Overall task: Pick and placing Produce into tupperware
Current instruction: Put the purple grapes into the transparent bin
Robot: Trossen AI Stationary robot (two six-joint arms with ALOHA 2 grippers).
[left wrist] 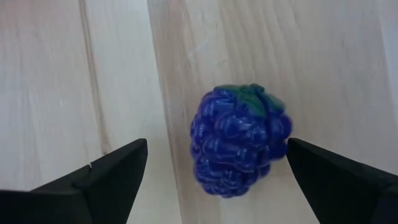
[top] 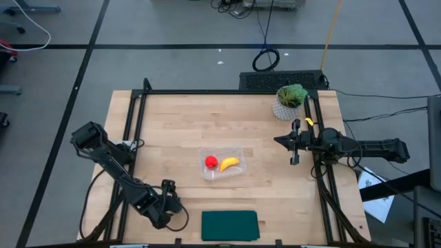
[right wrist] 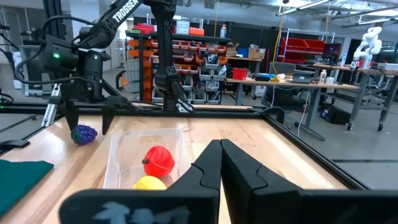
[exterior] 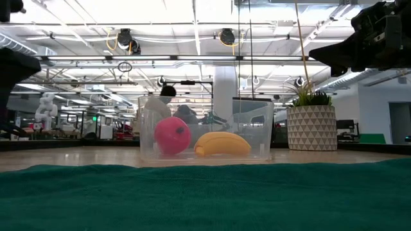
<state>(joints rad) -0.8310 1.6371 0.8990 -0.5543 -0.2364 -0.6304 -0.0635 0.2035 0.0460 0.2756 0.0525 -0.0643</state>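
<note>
Nearby, green mat (top: 229, 224), potted plant (top: 289, 101).

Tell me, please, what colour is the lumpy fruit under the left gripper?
The fruit is deep blue-purple with a small green top, clearest in the left wrist view.

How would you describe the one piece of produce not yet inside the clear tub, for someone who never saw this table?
On the wooden table, find the clear tub, then the left pincer with open fingers. The purple berry lies on bare wood under it: bumpy, dark, green-capped, unlike the smooth red piece and banana inside.
</note>
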